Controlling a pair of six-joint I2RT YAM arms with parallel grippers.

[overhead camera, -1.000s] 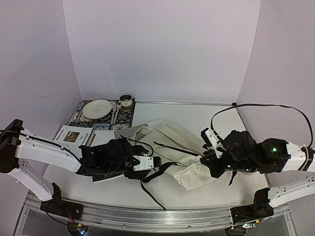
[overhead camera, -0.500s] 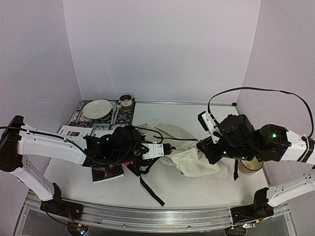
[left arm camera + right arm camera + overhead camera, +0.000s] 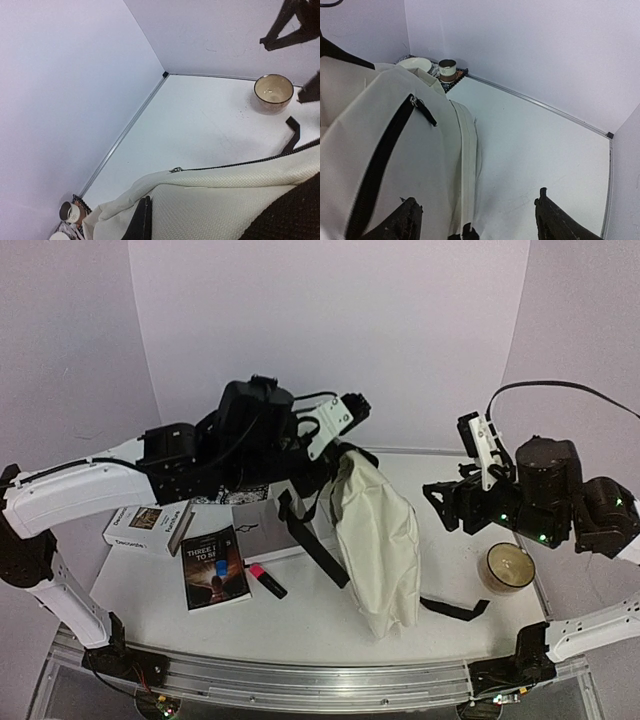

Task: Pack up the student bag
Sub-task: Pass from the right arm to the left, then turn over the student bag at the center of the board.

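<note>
Soft and floppy, the student bag (image 3: 375,530) hangs limp from the left tool (image 3: 338,438), which is clamped on its top edge. The right tool (image 3: 437,506) gapes wide nearby. The stiffer zipper rim looks the surest hold.

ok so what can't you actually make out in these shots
Inside of the bag: all views, its own cloth covers it.
Hold of the left pincer on the bag: top view, too small and dark to see which part it grips.
The plate: top view, behind the left arm; right wrist view, partly behind the bag.
Cover text of the white book: top view, too small.
</note>
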